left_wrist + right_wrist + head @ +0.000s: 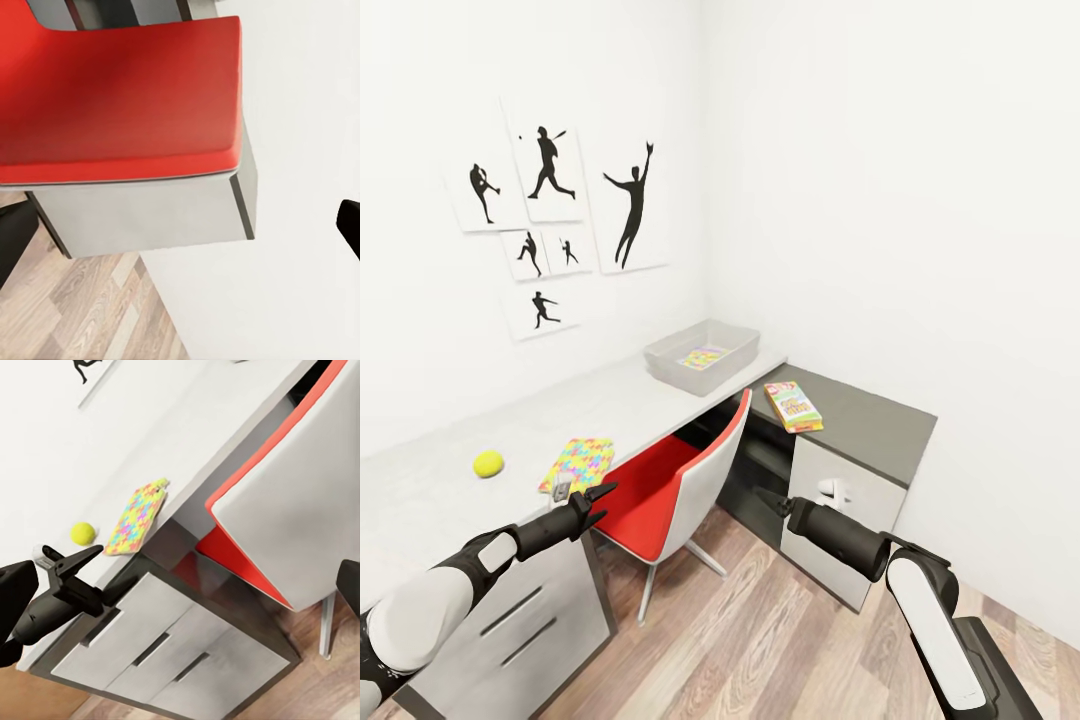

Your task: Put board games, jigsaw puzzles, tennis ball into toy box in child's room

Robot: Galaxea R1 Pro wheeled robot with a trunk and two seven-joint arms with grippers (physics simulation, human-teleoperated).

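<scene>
The grey toy box (735, 347) stands at the desk's far corner with a colourful jigsaw puzzle (703, 357) inside it. A second jigsaw puzzle (577, 462) (137, 516) lies near the desk's front edge, and the yellow tennis ball (488, 463) (82, 533) rests to its left. A board game (794, 405) lies on the dark side desk. My left gripper (596, 498) (75, 564) hovers open just off the desk edge beside the puzzle. My right gripper (768, 500) is open in the air in front of the side desk, holding nothing.
A red and grey chair (678, 480) (120, 97) is pushed under the desk between my two grippers. Desk drawers (161, 649) sit below the left gripper. Silhouette posters (550, 215) hang on the wall. Wooden floor (760, 640) lies in front.
</scene>
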